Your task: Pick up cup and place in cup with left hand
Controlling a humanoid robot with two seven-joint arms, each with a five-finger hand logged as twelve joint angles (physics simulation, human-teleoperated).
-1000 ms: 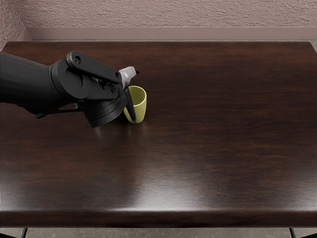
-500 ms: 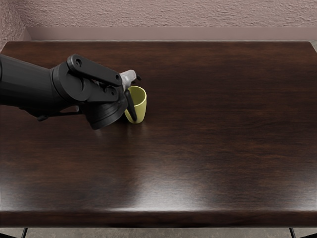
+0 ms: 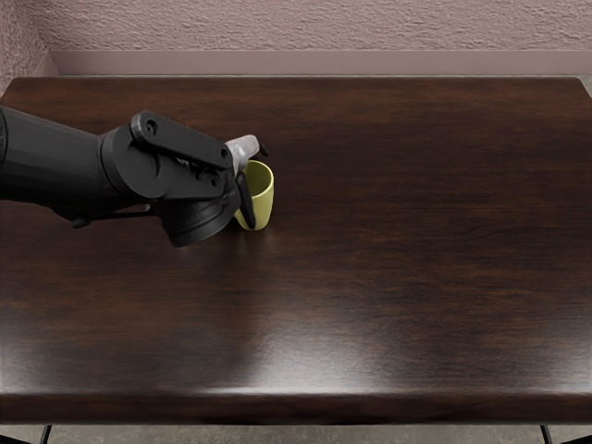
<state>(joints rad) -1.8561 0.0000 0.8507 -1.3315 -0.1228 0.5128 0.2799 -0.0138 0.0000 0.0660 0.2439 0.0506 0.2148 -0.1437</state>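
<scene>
Cup [image 3: 264, 203] sits partly hidden by the left robot hand [image 3: 238, 178], its grip unclear.

Cup [image 3: 263, 205]: plain yellow-green, interior darker olive. Left arm [image 3: 137, 168]: black to charcoal, faint grey highlights, no print. Left hand [image 3: 240, 178]: black, with whitish-grey section, faintly mottled. Bench [image 3: 398, 231]: deep reddish brown, streaky wood grain running sideways, pale whitish sheen towards near edge. Wall [image 3: 324, 23]: dusty pink, mottled. Strip along wall foot [image 3: 324, 63]: plain mauve-pink. Floor [image 3: 296, 435]: speckled greyish beige.
</scene>
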